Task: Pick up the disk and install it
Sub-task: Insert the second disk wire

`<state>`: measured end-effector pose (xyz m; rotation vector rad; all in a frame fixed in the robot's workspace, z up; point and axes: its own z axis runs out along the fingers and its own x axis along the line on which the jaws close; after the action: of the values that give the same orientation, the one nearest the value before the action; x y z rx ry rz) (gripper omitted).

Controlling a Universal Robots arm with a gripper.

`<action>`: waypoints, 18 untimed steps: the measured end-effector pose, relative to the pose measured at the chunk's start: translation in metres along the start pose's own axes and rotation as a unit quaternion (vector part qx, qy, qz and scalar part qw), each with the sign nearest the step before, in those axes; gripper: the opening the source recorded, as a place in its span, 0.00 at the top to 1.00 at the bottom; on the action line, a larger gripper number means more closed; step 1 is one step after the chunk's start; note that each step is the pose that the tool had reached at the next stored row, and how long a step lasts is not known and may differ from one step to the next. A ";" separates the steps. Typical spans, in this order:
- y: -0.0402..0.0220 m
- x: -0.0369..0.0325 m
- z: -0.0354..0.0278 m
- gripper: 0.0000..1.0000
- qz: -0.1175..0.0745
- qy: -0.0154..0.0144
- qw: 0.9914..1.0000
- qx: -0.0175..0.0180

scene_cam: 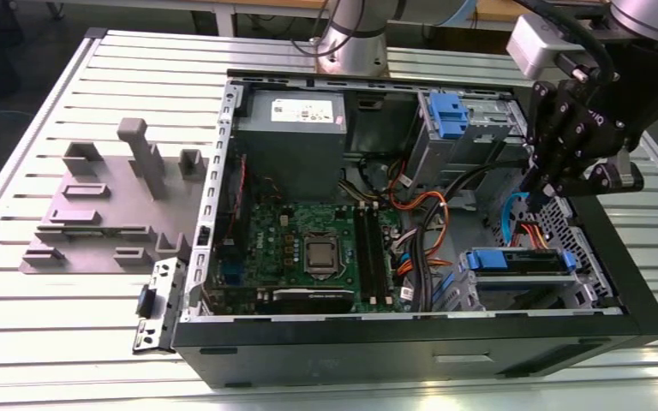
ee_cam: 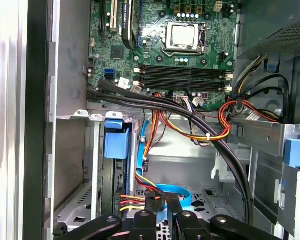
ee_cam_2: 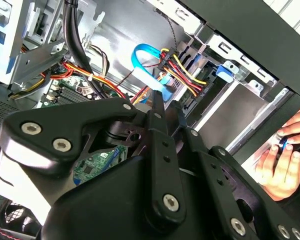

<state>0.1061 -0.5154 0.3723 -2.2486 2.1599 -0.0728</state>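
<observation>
One gripper [scene_cam: 543,193] to reckon with, hanging just above the drive bay corner of the open computer case [scene_cam: 421,338], at the exterior view's right. Fingers [ee_cam_2: 157,107] drawn close together with no more than a slim gap, and clasping nothing of the disk; hard to say whether the end of the blue data cable [ee_cam_2: 142,52] is nipped between them. Sits low in its bay, the disk [scene_cam: 520,262], blue rail end outward, seemingly seated already, just below the gripper and apart from it. Chief risk, as a judgement: snagging. Crowds the bay mouth in both wrist views, that loop of blue cable, together with a bundle of red and yellow power wires [ee_cam_2: 182,75], so any push downward or sideways could drag a plug loose, kink the cable or jam a fingertip against the metal cage. Could also scrape the motherboard [scene_cam: 306,248] if swung toward the middle of the case. Nearby too: a tall blue clip [scene_cam: 448,116] in the upper bay, a grey power supply box [scene_cam: 295,120], thick black leads running across toward the bays. Outside the case, a person's hand [ee_cam_2: 280,160] close to the outer wall, worth minding. Well apart on the slatted table [scene_cam: 32,342], a grey fixture [scene_cam: 100,205]
</observation>
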 end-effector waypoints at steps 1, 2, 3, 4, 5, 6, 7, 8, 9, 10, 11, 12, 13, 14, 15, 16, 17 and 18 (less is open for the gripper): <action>0.0000 0.0000 0.0000 0.76 0.000 0.000 1.000 0.000; 0.0000 0.0000 0.0000 0.76 0.000 0.000 1.000 0.000; 0.0000 0.0000 0.0001 0.76 0.000 0.000 1.000 0.000; 0.0000 -0.0001 0.0004 0.76 0.000 0.000 1.000 0.000; 0.0000 -0.0001 0.0009 0.76 0.000 0.000 1.000 0.000; 0.0001 -0.0001 0.0013 0.76 0.000 0.000 1.000 0.000; 0.0001 -0.0002 0.0019 0.76 0.000 0.000 1.000 0.000; 0.0001 -0.0002 0.0026 0.76 0.000 0.000 1.000 0.000; 0.0001 -0.0003 0.0034 0.76 0.000 0.000 1.000 0.000; 0.0002 -0.0004 0.0041 0.76 0.000 0.001 1.000 0.000; 0.0002 -0.0005 0.0049 0.76 0.000 0.001 1.000 0.000; 0.0002 -0.0006 0.0057 0.76 0.000 0.002 1.000 0.000; 0.0002 -0.0007 0.0065 0.76 0.000 0.003 1.000 0.000; 0.0003 -0.0008 0.0073 0.76 0.000 0.005 1.000 0.000; 0.0003 -0.0008 0.0082 0.76 0.000 0.007 1.000 0.000; 0.0004 -0.0009 0.0091 0.76 -0.001 0.010 1.000 0.000; 0.0004 -0.0010 0.0099 0.76 -0.001 0.012 1.000 0.000; 0.0005 -0.0011 0.0108 0.76 -0.001 0.016 1.000 0.000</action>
<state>0.1061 -0.5146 0.3615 -2.2644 2.1734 -0.1081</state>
